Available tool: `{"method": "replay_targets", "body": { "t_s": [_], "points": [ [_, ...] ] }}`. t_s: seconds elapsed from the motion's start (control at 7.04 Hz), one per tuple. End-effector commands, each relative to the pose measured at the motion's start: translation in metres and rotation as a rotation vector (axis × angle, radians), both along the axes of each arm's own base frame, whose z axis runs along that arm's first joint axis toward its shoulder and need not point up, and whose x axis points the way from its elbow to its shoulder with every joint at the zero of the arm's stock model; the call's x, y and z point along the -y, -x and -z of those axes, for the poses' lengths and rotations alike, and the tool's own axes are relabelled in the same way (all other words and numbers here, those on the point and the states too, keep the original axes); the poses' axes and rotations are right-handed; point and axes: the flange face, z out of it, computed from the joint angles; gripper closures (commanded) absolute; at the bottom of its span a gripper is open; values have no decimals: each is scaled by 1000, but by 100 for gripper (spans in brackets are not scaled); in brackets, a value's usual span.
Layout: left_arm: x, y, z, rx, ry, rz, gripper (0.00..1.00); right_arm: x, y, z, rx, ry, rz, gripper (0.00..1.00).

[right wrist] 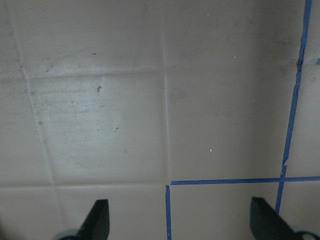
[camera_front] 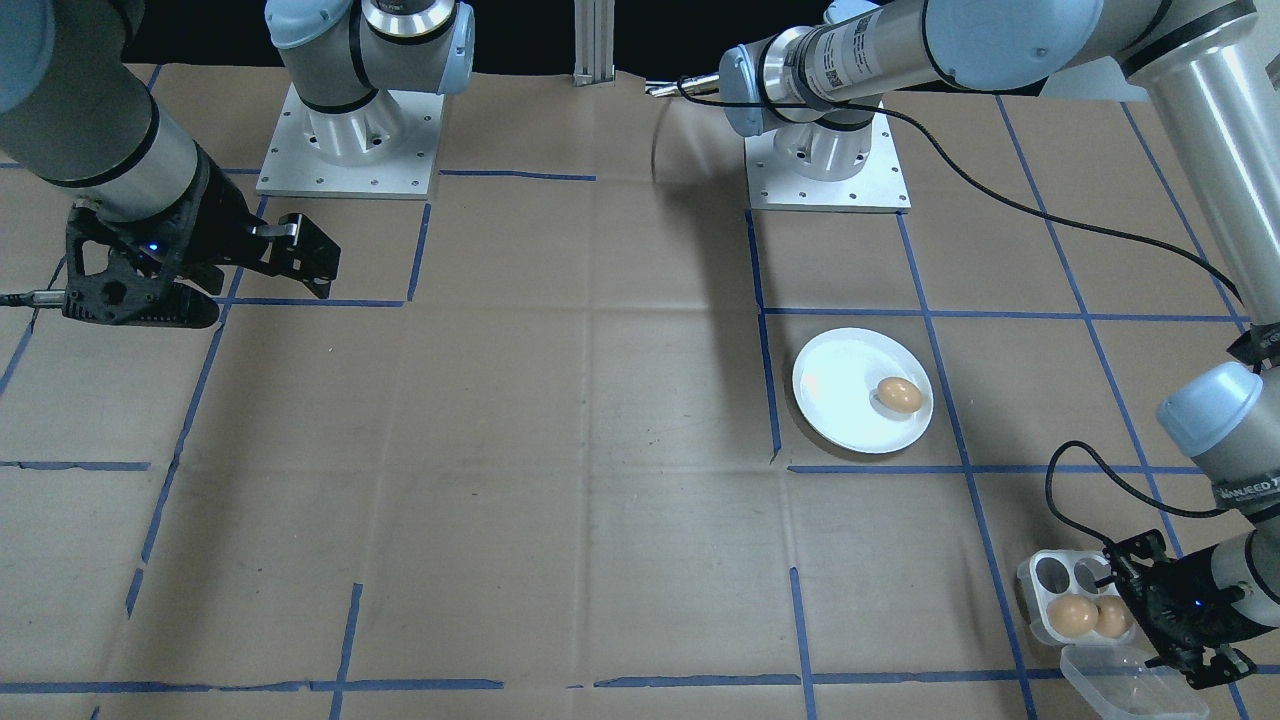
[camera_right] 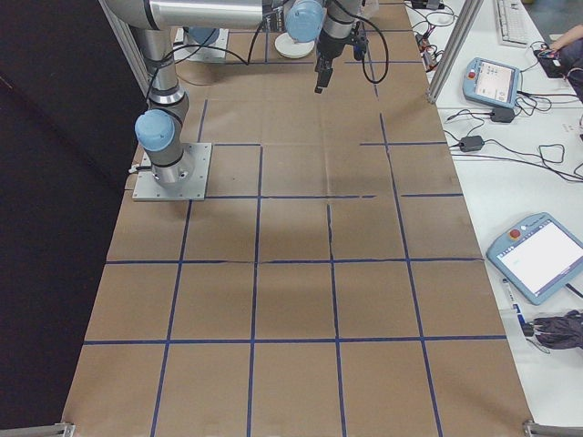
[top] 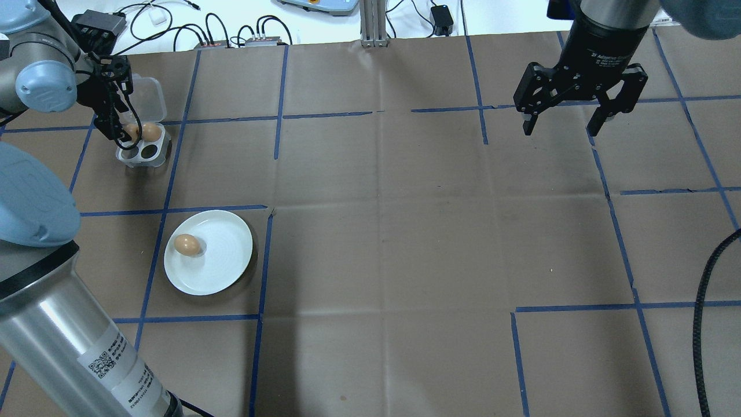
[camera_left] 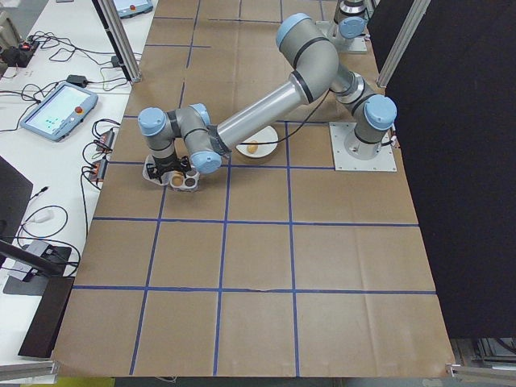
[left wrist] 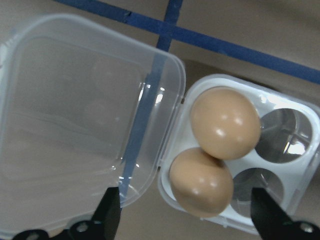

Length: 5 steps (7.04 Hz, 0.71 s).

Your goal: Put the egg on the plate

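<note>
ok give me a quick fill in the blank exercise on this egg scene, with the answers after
1. The number of eggs lying on the plate is ____.
2. The egg tray holds two eggs and has ____ empty cups.
3. The tray's clear lid is ____.
4. The end effector hovering over the egg tray is the ____ one.

Missing words: one; two; open; left

Three eggs (camera_front: 898,395), one plate (camera_front: 840,400), one tray (camera_front: 1040,592).
</note>
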Motion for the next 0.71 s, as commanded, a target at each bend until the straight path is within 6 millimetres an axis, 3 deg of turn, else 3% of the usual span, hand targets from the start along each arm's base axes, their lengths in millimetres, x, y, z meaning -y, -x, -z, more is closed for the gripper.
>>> {"method": "replay_targets", "body": {
  "t_s": [0.0,0.43,0.57],
  "points": [
    [-1,0,5,-4,-15,0,11,0,0,1,-1,-1,0,0],
    [0,1,5,-4,-15,-7,44,0,0,0,1,0,0,0],
    [-1,1,3,-3,-12,-9,60,0,0,1,1,-1,0,0]
  ]
}}
